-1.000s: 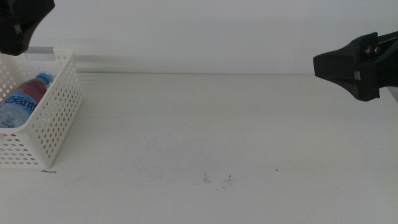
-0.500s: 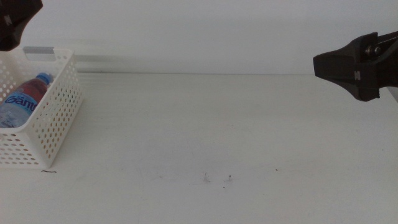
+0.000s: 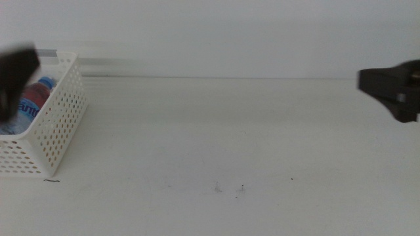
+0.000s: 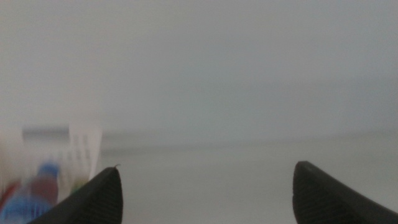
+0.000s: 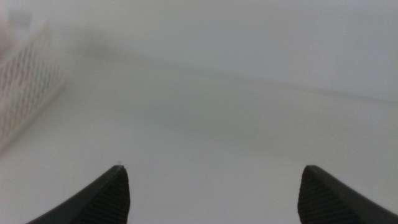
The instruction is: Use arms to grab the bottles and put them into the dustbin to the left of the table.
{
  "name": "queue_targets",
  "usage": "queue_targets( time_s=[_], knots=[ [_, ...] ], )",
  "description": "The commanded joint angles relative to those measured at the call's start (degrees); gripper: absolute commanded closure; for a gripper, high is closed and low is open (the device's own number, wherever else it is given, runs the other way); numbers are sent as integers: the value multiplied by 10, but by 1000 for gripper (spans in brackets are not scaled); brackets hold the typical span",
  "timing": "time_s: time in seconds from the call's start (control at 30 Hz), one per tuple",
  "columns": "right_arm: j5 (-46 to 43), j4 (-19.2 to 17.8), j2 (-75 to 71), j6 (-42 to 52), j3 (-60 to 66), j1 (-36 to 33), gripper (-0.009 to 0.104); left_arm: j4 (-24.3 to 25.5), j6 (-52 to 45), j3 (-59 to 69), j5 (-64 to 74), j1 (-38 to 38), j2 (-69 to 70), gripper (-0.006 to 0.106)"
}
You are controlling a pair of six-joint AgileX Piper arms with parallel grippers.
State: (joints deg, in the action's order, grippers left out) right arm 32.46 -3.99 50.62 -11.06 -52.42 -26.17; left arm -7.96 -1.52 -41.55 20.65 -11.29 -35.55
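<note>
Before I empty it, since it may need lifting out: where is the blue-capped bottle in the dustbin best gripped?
Probably at the neck below the blue cap, coming from above: the bottle leans in the dustbin with its cap end up near the rim, the body sunk behind the perforated wall.

The large flat white table (image 3: 230, 131) looks smooth and matt, with a few small dark specks on its finish and no glare. The white rectangular plastic dustbin (image 3: 56, 121) has perforated walls with a dull, moulded look. Inside it, the clear blue-capped plastic water bottle (image 3: 29, 103) shows a slightly glossy printed label. The left gripper (image 4: 205, 196) and the right gripper (image 5: 211, 196) each have dark matt fingers (image 5: 99, 199), with bare, even tabletop between them.
</note>
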Motion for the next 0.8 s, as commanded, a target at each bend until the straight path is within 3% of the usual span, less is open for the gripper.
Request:
queue_targets(
  time_s=[0.0,0.1,0.17,0.23,0.43,0.6,0.77],
  knots=[
    [-107,28,-48,2,72,54,5,-6,3,75,-12,-1,59,7],
    [-216,66,-128,2,177,114,5,-14,3,164,-9,-1,147,7],
    [-234,44,-178,2,240,146,5,-15,3,208,-3,-1,197,7],
    [-230,30,-231,2,301,177,5,-15,3,249,-3,-1,240,7],
    [-199,31,-408,2,458,248,5,-15,3,339,-22,0,314,7],
    [-169,27,-506,2,515,255,5,-15,3,376,-33,25,344,7],
    [-189,27,-506,2,524,255,5,-15,3,408,-40,75,355,7]
  ],
)
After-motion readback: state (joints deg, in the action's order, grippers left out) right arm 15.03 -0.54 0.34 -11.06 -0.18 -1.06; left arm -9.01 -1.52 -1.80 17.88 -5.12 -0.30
